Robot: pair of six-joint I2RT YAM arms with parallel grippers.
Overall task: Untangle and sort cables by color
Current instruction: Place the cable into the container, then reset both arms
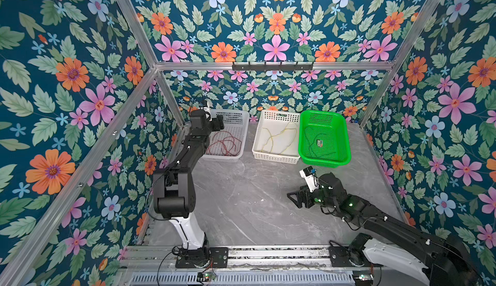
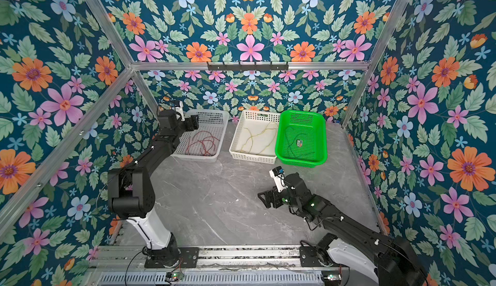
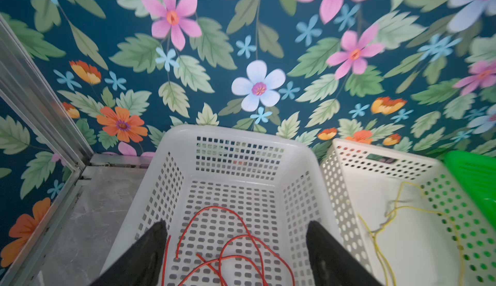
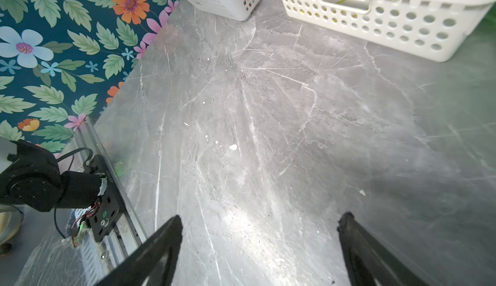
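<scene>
In a top view the desk (image 1: 241,204) lies open across the frame's centre, bounded above by the white basket (image 1: 245,134), cream basket (image 1: 257,133) and green basket (image 1: 346,139), with the left arm (image 1: 185,156) along the left and the right tool (image 1: 294,200) lower right.

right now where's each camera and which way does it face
Top views: high at the front, looking down and back at the table and three baskets; both arms show.
Left wrist: on the left arm over the basket of red cables, facing the back wall; open left gripper shows.
Right wrist: low over the table, facing the left arm's base; open right gripper shows.
Shared: both wrist views catch the cream basket of yellow cables.
</scene>
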